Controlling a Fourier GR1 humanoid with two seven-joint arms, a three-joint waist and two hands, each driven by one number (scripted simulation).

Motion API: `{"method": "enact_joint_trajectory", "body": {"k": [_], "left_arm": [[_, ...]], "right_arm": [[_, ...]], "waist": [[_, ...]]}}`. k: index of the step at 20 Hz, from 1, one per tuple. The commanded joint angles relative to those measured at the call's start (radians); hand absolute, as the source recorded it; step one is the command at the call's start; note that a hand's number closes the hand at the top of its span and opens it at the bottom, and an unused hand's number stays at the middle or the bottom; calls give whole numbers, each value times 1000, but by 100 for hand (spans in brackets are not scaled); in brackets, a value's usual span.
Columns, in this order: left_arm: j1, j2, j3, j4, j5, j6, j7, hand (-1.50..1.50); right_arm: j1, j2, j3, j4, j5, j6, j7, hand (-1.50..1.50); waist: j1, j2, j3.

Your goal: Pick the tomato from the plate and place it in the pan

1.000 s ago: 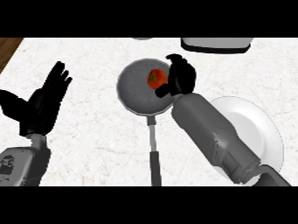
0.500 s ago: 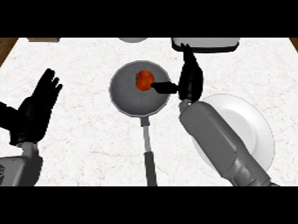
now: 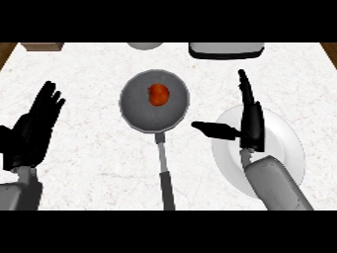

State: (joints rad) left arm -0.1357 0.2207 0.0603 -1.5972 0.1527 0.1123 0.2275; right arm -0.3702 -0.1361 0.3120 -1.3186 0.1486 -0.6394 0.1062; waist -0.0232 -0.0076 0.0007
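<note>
- Since the tomato (image 3: 158, 94) is already sitting inside the pan (image 3: 136, 116), a bit above the pan's middle, I'd say the placing part looks done.
- The pan's long handle (image 3: 164, 173) runs straight down toward 6 o'clock, and nothing is touching it.
- The right hand (image 3: 248, 121) is at about 3 o'clock from the pan, hovering over the left edge of the white plate (image 3: 287, 148). Its fingers are straight and point up toward 12, the thumb sticks out toward the pan, and it holds nothing.
- The plate itself has no food on it that I can see.
- The left hand (image 3: 34, 128) is out at 9 o'clock, spread flat and wide, fingers up, just resting.
- Along the far edge there's a white appliance (image 3: 226, 49) at 1 o'clock, a pale rounded thing (image 3: 146, 45) at 12 that I can't identify, and a brown block (image 3: 42, 46) at 11.
- My guess for the next move: pull the right arm clear without bumping the pan rim or plate.
</note>
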Motion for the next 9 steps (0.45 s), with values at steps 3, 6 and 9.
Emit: {"method": "enact_joint_trajectory", "body": {"k": [3,6,9], "left_arm": [[-4,4,30,61,11,-41,-59,0],[-57,-8,32,78,-2,-33,-20,0],[1,-30,13,21,-18,-38,-43,0]], "right_arm": [[312,-103,25,-317,-35,81,-75,-150],[357,-82,7,-325,5,79,-100,-150],[342,-60,40,-447,89,59,72,-150]], "waist": [[7,5,-1],[18,7,-1],[21,6,-1]]}}
